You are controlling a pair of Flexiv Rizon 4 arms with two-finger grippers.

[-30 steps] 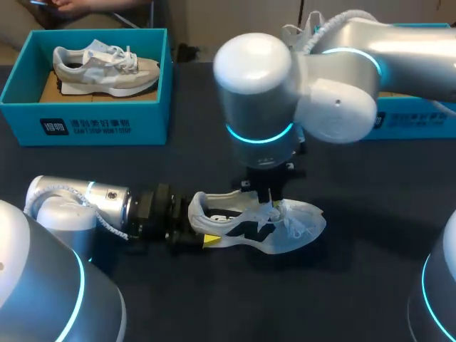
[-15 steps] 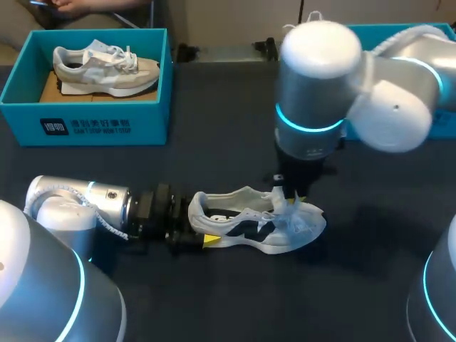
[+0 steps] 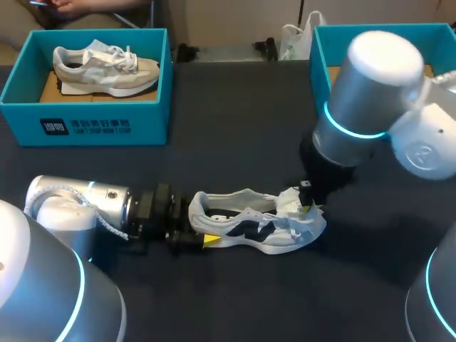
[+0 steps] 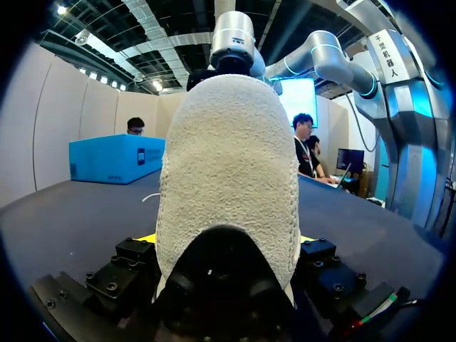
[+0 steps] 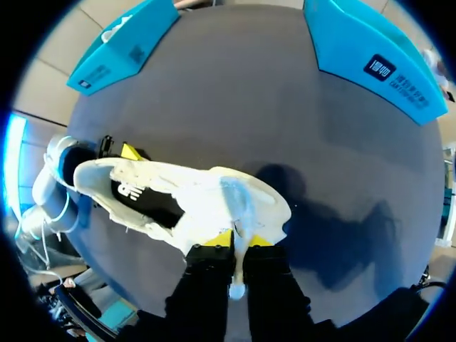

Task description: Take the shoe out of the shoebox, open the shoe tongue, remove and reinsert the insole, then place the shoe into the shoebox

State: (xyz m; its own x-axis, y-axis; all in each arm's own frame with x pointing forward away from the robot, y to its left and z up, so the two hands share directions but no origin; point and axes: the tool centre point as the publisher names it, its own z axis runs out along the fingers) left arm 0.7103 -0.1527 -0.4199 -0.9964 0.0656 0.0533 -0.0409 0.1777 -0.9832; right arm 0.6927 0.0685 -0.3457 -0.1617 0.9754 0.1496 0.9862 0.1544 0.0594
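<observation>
The shoe lies on its sole on the worktop, about midway along and toward the near edge, heel to the left and toe to the right. The left gripper lies low at the heel, its fingers closed against both sides of it; in the left wrist view the heel fills the space between them. The right gripper stands over the toe end, its yellow tips pinched tight on a thin white strip of the shoe; tongue or lace, I cannot tell. A shoebox at the far left corner holds a second shoe.
</observation>
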